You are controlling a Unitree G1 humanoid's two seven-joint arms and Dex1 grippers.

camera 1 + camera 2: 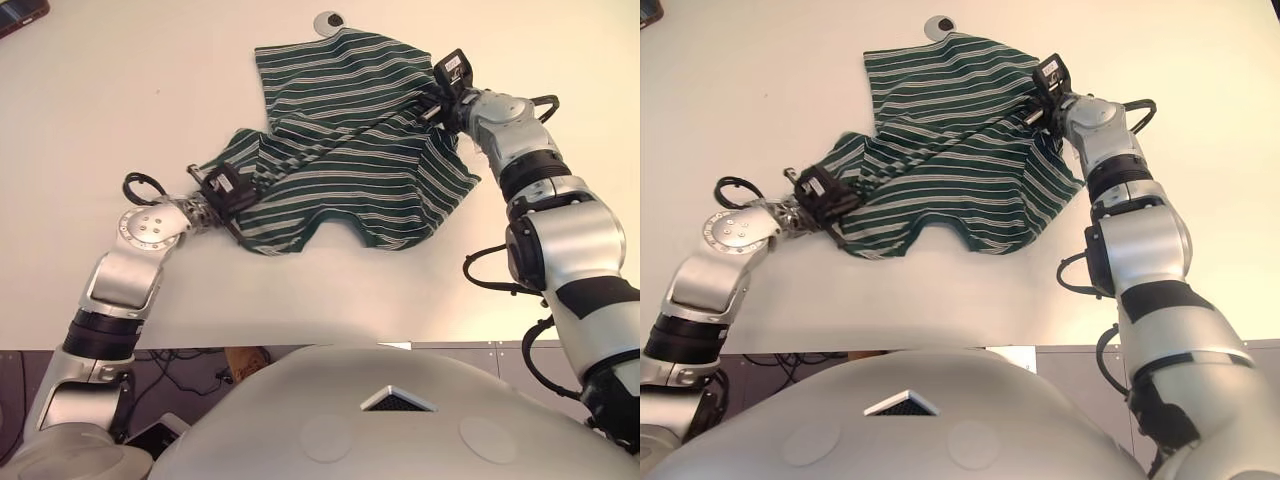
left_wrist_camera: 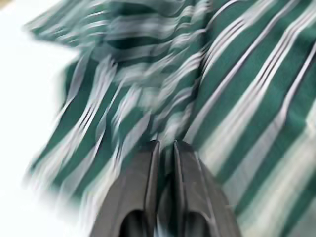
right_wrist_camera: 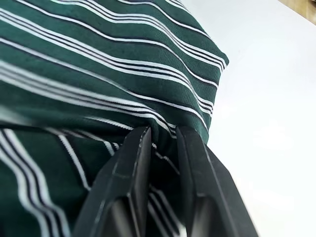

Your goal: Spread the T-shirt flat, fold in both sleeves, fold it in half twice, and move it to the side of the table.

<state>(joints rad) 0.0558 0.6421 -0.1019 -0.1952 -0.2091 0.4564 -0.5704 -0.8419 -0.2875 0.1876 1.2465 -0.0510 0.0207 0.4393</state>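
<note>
1. Jaws of both arms are pinched shut on cloth: left gripper (image 2: 165,144) at the near-left of the T-shirt (image 1: 345,150), right gripper (image 3: 160,131) at its right edge.
2. Green, white-striped, rumpled — it lies on the desk (image 1: 100,120), toward the far edge.

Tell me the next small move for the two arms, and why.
The left gripper and right gripper each pinch an edge of the T-shirt, which lies bunched and wrinkled on the table, not yet flat. So the next move is probably to pull them apart and stretch the cloth.
</note>
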